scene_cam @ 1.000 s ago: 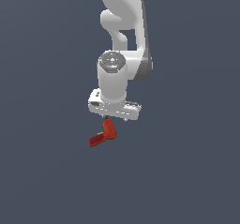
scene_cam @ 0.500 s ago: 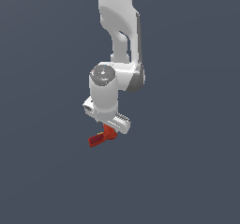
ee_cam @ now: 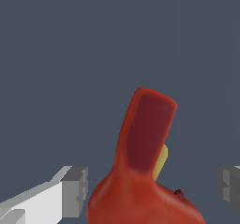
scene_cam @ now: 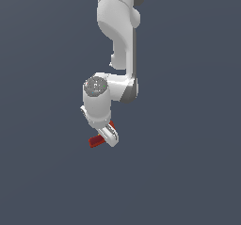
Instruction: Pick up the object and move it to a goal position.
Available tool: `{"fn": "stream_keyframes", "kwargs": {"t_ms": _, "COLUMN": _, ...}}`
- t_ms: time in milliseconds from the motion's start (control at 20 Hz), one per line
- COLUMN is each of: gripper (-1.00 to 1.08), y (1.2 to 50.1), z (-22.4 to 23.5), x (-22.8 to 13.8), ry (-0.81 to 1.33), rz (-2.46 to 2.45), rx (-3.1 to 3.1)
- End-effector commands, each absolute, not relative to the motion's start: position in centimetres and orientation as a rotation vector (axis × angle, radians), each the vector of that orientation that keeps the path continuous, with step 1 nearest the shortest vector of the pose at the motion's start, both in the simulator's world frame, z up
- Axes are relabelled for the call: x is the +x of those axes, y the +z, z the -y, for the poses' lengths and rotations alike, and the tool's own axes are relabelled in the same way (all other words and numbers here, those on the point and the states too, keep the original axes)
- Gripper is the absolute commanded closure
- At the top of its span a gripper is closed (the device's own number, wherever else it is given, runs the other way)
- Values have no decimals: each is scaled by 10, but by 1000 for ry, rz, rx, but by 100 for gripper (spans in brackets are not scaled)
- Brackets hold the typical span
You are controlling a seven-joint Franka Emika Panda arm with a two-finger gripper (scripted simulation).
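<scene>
Your object (scene_cam: 96, 141) sits under the gripper (scene_cam: 109, 135), mostly hidden by it in the exterior view. Besides a bit of red at the gripper's upper right, only a short red slab shows there, sticking out toward the exterior view's left and angled slightly downward. That exposed piece is the narrower end; its long axis runs roughly sideways across that view.

In the wrist view, the object (ee_cam: 143, 171) fills the space between the fingers. It has a chunky rounded red body close to the camera, with a flatter, narrower red handle rising away from it, tilted a little. The handle's broad face is a darker red. A small yellow patch shows behind the handle, beside the body. There is also a tiny dark nub on the body's surface.

The fingers (ee_cam: 72, 190) stand apart, one on each side of the body. You can see a gap between the grey pad and the red surface on one side; the other pad is at the frame edge and well clear. So the hand is spread and not gripping.

The arm hangs from the top of the exterior view, with its white links bent at the elbow and the wrist pointing down, canted toward the exterior view's right. The background is plain dark grey-blue; no surface edge is visible, so you can't place the object against one.
</scene>
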State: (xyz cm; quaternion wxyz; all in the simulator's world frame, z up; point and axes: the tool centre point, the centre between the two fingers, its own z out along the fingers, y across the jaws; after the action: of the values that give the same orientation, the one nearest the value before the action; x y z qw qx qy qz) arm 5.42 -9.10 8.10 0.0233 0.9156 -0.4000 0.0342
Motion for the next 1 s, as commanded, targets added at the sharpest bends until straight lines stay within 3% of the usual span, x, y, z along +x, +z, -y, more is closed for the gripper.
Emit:
{"fn": "stream_keyframes", "kwargs": {"t_ms": 0, "gripper": -100, "y": 74, "z": 99, "x": 58, "ry": 128, "rz": 1343, "rx": 2782}}
{"fn": "stream_keyframes", "kwargs": {"t_ms": 950, "gripper": -100, "y": 51, "z": 125, "x": 69, "ry": 200, "rz": 1636, "rx": 2606}}
